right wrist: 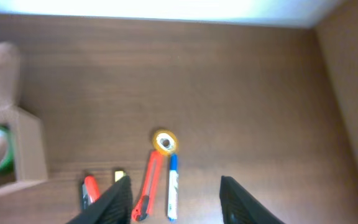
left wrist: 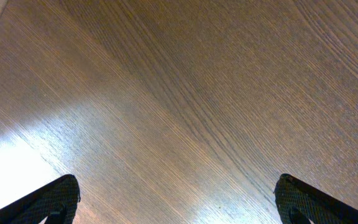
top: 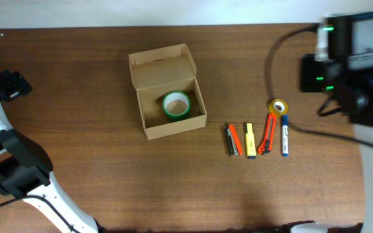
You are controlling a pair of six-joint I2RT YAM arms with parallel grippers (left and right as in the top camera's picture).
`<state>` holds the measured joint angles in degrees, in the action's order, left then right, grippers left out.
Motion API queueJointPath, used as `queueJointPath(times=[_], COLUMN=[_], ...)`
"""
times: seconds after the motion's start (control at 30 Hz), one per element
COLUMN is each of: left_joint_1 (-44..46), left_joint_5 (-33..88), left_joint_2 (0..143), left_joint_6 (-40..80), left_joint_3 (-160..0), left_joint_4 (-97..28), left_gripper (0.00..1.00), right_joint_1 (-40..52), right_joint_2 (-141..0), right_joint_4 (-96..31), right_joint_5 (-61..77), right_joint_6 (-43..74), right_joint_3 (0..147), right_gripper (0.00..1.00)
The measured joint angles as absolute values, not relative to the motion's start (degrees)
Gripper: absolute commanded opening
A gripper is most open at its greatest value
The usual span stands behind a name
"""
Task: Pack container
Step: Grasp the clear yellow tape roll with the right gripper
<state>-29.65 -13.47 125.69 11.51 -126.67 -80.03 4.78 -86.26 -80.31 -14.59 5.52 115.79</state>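
— Overhead?
— The open tan cardboard container sits on the surface, with a green tape roll inside.
— Left wrist?
— The left claw is spread wide over wood.
— Right wrist?
— The right claw is spread, with a yellow tape roll beyond it.

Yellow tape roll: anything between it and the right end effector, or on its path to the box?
Nothing visible: open right end effector faces the yellow tape roll; only bare table between roll and container.
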Motion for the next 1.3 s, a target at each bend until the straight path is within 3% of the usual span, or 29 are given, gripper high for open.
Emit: queueJointPath(times=[0.13,0.4,0.7,1.3], left_joint_1=[-29.6,-29.6,-29.6,-29.6], left_joint_5=[-13.5,-13.5,-13.5,-13.5], left_joint_2=[125.7,125.7,125.7,125.7], left_joint_6=[11.5,11.5,11.5,11.5], left_joint_3=[-126.7,-126.7,-126.7,-126.6], left_joint_4=[-80.1,-80.0,-80.0,-80.0], left_gripper=[1.0,1.0,1.0,1.0], right_joint_1=[-6.5,-2.4,0.1,-2.2], right_joint_2=[-94.5,-119.4,-121.2,-126.1], right_joint_4=[-80.6,-80.9,-68.9,-64.7], right_joint_5=[-5.5,2.1,1.5,1.4], right_joint_6=[6.5,6.0,4.5,3.8], right_joint_3=[114.7,114.0,101.1,100.8], right_gripper=[0.57,0.52,0.54,0.57])
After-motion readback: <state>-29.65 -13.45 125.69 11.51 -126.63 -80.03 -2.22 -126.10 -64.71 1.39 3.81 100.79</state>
